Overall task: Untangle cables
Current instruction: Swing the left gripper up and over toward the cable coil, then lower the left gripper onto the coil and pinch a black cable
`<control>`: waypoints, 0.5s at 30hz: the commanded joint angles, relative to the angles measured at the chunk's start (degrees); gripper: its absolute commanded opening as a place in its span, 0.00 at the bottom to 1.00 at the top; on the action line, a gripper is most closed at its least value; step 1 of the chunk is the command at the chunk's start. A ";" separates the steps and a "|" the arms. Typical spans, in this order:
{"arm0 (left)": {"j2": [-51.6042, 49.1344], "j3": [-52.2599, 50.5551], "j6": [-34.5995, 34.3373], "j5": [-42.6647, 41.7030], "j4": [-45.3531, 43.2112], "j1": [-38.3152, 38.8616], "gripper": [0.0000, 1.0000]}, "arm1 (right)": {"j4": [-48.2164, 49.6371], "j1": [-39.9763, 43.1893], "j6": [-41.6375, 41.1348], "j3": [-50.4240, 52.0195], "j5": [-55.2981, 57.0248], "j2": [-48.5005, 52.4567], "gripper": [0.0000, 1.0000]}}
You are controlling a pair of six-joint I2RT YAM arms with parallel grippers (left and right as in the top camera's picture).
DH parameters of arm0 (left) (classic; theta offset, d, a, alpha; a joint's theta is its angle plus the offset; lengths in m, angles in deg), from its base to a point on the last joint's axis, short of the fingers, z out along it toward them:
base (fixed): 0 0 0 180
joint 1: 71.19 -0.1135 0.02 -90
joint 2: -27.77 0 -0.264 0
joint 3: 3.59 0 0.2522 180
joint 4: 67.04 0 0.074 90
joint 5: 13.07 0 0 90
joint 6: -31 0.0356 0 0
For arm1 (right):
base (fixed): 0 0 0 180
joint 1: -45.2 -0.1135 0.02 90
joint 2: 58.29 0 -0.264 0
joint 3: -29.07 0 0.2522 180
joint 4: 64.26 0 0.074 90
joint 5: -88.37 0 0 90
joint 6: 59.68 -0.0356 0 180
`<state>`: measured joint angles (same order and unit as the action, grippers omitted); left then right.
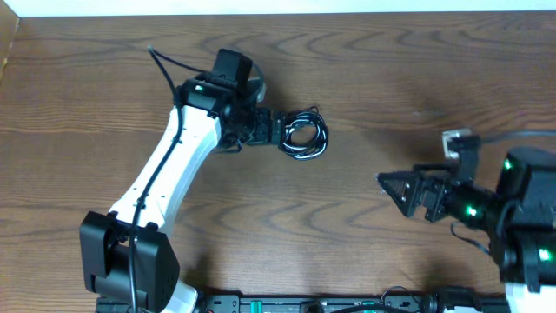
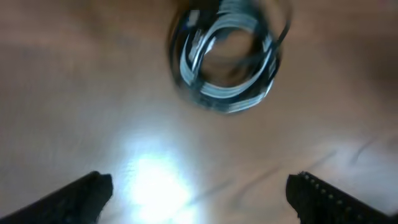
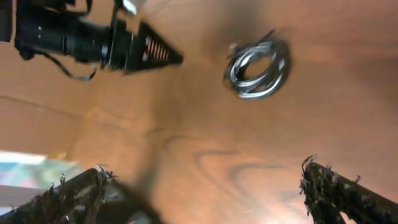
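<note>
The cables [image 1: 306,136] lie wound together in one small coil of black and pale strands on the wooden table [image 1: 365,78]. My left gripper [image 1: 284,135] is open just left of the coil, its tips close to the coil's near edge. In the left wrist view the coil [image 2: 227,59] lies blurred ahead of the open left gripper [image 2: 200,182], with only bare wood between the fingers. My right gripper [image 1: 388,183] is open, pointing left, well right of the coil. The right wrist view shows the coil [image 3: 258,68] far ahead of the empty right gripper [image 3: 206,171], and the left gripper [image 3: 149,53] beside it.
A small white wrist camera [image 1: 456,139] sits on the right arm, with a dark cord running off to the right edge. The left arm [image 1: 169,165] crosses the table's left part diagonally. Arm bases line the front edge.
</note>
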<state>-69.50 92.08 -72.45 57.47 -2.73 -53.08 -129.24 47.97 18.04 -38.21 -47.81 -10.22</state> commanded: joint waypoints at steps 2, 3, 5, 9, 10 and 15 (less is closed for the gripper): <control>0.26 0.61 1.16 0.70 -7.56 1.46 0.93 | -1.29 0.07 -2.89 -0.79 -6.32 5.29 0.99; 0.22 0.31 1.90 0.74 -9.29 1.88 0.93 | -1.84 -0.17 -2.89 -0.79 -6.32 6.43 0.99; 0.02 -0.28 2.29 0.74 -11.89 2.75 0.93 | -2.56 -1.05 -2.40 -0.81 -6.36 8.17 0.99; -1.77 -0.50 5.31 0.74 -15.58 4.63 0.93 | -2.82 -3.89 -0.92 -0.79 -6.29 10.38 0.99; -2.23 -0.50 6.45 0.74 -16.09 4.96 0.93 | -2.64 -4.52 -0.92 -0.79 -6.29 10.62 0.99; -4.57 -0.50 7.61 0.79 -17.77 6.10 0.91 | -1.46 -7.10 -0.94 -0.79 -6.25 10.86 0.99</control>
<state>-72.06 92.08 -67.45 57.80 -20.00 -47.31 -130.90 42.26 16.49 -38.23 -52.62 0.69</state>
